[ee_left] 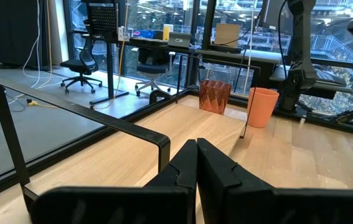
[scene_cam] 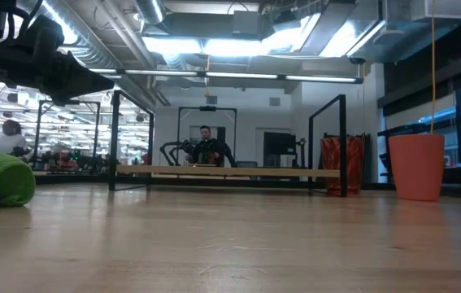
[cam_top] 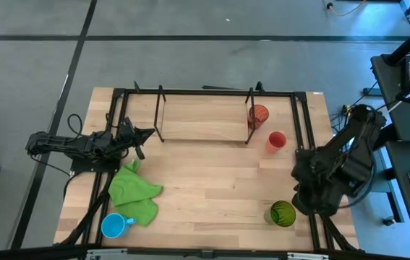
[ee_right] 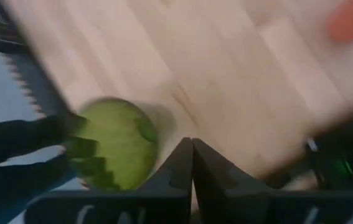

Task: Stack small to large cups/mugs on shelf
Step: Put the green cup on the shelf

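Observation:
The shelf [cam_top: 203, 115] stands at the table's far middle. The red-orange tumbler [cam_top: 259, 115] stands upright at its right end frame, and the small red cup [cam_top: 276, 141] stands on the table just right of that. The green tumbler [cam_top: 283, 214] stands upright near the front right. The light-blue mug [cam_top: 114, 225] stands at the front left. My left gripper [ee_left: 196, 163] is shut and empty, held level at the shelf's left end [cam_top: 147, 133]. My right gripper [ee_right: 192, 155] is shut and empty just beside the green tumbler [ee_right: 117, 146].
A bright green cloth [cam_top: 134, 191] lies crumpled on the table between the mug and my left gripper. The black metal frame [cam_top: 302, 123] runs round the tabletop. Bare wood shows in the table's middle [cam_top: 212, 180].

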`<state>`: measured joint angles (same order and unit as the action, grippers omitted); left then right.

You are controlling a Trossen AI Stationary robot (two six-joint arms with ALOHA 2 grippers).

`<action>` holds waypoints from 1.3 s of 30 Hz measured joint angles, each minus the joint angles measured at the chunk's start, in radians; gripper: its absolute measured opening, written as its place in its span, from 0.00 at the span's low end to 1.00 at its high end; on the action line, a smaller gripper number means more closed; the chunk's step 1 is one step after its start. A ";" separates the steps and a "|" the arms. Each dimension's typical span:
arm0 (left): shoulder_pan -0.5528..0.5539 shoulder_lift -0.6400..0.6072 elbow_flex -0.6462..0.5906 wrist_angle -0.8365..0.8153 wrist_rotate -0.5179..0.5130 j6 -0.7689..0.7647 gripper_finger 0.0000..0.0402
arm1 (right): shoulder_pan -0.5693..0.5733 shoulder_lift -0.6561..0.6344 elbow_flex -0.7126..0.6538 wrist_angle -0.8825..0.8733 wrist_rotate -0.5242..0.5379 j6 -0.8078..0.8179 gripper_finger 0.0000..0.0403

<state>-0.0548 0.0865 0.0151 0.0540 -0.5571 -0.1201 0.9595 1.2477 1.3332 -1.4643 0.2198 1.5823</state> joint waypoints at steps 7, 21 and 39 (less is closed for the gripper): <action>0.000 0.000 0.000 0.000 0.000 0.000 0.00 | -0.001 0.015 0.000 0.044 -0.089 0.203 0.18; 0.000 0.000 0.000 0.000 0.000 0.000 0.00 | -0.001 0.125 0.000 0.151 -0.135 0.346 0.37; 0.000 0.000 0.000 0.000 0.000 0.000 0.00 | -0.001 0.268 0.000 0.085 -0.162 0.350 0.37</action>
<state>-0.0548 0.0866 0.0151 0.0540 -0.5571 -0.1201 0.9581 1.5158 1.3334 -1.3797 0.0581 1.9320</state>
